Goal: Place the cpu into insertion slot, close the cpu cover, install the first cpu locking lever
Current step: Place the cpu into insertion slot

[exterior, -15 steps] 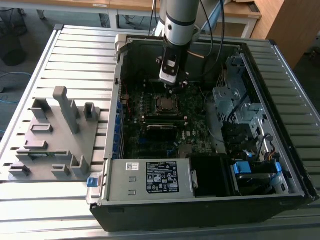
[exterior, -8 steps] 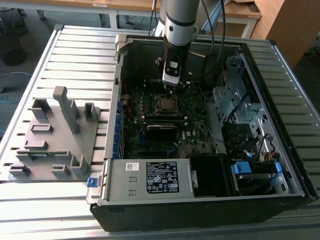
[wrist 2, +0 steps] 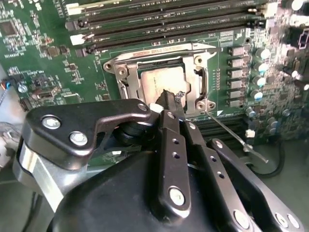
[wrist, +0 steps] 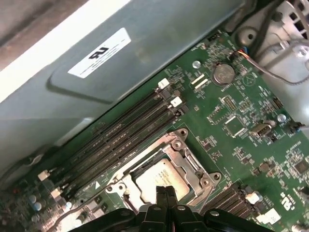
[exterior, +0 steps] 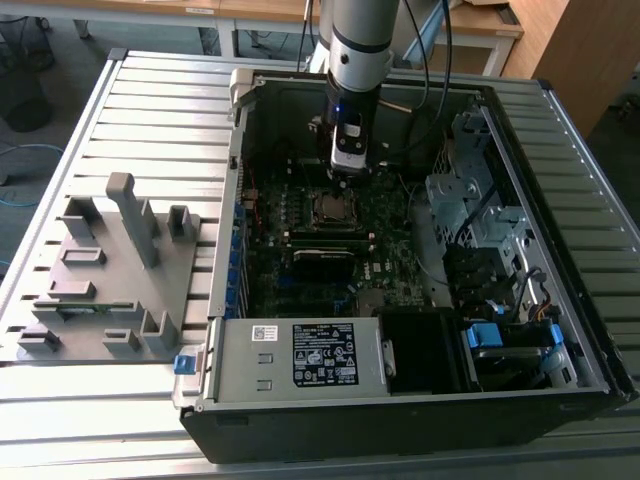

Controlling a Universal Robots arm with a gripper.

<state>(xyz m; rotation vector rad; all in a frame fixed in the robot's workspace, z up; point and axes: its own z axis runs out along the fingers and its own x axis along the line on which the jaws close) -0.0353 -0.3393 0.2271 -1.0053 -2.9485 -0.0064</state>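
Observation:
The cpu lies flat in the insertion slot, its silver-grey top showing in both wrist views. The cpu cover, a silvery frame with a square window, lies down around the chip. A thin wire locking lever sticks out slantwise from one corner of the socket, raised off the board. My gripper hangs just over the socket's edge with its black fingers pressed together and nothing between them. In the exterior view the gripper stands inside the open computer case, just behind the socket.
Long black memory slots run beside the socket. The case holds a power supply box at the front and a drive cage on the exterior view's right. A grey fixture stands on the slatted table on the exterior view's left.

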